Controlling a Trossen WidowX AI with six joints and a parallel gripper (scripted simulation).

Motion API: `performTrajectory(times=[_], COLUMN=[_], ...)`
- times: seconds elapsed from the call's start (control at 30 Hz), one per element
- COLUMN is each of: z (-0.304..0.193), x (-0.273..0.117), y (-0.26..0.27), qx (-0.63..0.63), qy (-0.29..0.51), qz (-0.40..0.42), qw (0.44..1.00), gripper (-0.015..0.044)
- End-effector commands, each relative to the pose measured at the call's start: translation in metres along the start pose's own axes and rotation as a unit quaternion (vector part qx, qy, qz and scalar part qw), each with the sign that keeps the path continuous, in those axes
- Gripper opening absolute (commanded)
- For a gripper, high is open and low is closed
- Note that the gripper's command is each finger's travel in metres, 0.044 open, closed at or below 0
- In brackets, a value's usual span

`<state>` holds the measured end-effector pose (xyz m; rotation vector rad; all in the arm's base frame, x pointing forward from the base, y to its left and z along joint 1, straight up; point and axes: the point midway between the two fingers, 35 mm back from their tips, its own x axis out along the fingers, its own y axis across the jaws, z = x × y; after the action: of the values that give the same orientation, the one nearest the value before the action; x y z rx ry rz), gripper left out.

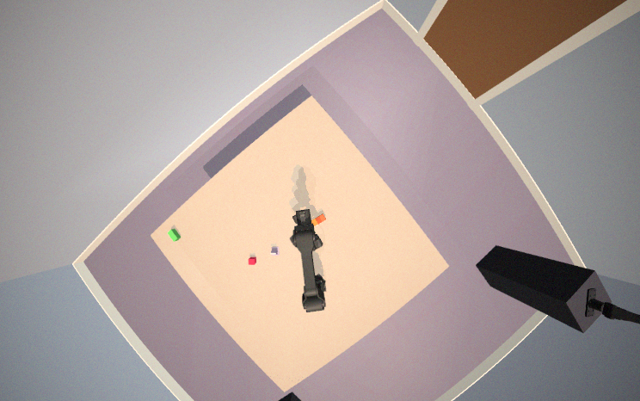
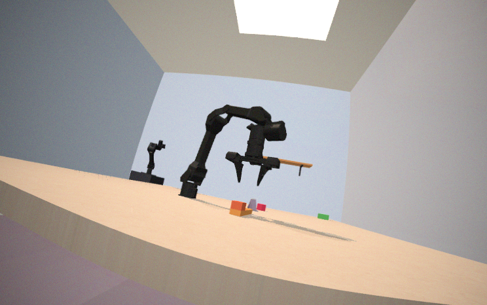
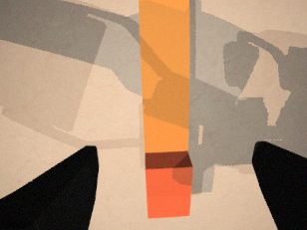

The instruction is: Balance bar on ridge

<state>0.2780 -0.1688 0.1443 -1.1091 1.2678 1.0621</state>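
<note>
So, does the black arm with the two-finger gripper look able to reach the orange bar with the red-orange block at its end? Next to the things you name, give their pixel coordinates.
Probably yes: the open black gripper (image 2: 248,184) is above the orange bar (image 1: 314,222) (image 2: 247,211) (image 3: 165,79), and I see nothing between them.

One small red cube (image 1: 252,260) (image 2: 261,207) and one green rectangular block (image 1: 174,235) (image 2: 323,216), well apart on the tabletop, the green near an edge. Background: one orange-brown shelf (image 2: 296,163) with a dark bracket, partly hidden; one bright ceiling light panel (image 2: 285,17); one small black robotic arm (image 2: 151,158) on a dark box (image 2: 135,175).
</note>
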Motion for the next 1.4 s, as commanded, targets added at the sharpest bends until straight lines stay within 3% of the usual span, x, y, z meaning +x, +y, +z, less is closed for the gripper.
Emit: performTrajectory(times=[0.0, 0.43, 1.37], z=[-0.002, -0.002, -0.002], x=[0.001, 0.068, 0.095], y=[-0.002, -0.002, -0.002], qx=[-0.015, -0.015, -0.015], qy=[0.002, 0.002, 0.002], qz=[0.000, 0.000, 0.000], qw=[1.000, 1.000, 1.000], gripper=[0.0315, 0.0315, 0.0315])
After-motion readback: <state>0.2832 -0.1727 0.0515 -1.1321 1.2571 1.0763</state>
